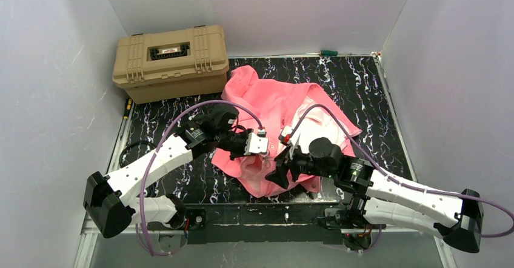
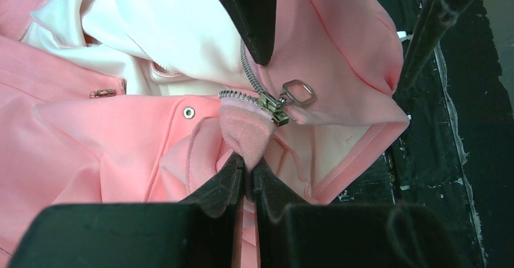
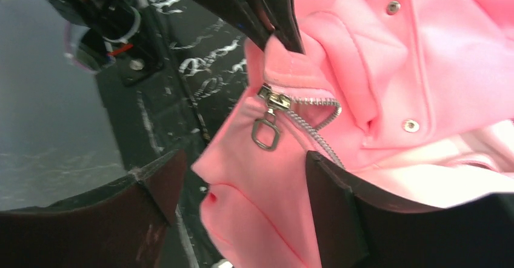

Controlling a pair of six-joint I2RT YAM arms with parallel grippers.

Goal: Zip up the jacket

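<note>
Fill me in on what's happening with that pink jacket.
Two robot arms are working on the jacket spread on the table. The left pincer is shut on the hem fabric just below the zipper slider. The right pincer stands open with the slider and its pull tab between its fingers, gripping nothing. The slider sits at the bottom of the teeth, so the front is not yet zipped.

The top camera hangs high above the jacket [image 1: 273,107], looking down on all of it from its near side. Both wrist cameras sit close to the jacket's hem, facing it from opposite sides, and share its zipper slider [image 2: 274,105].
</note>
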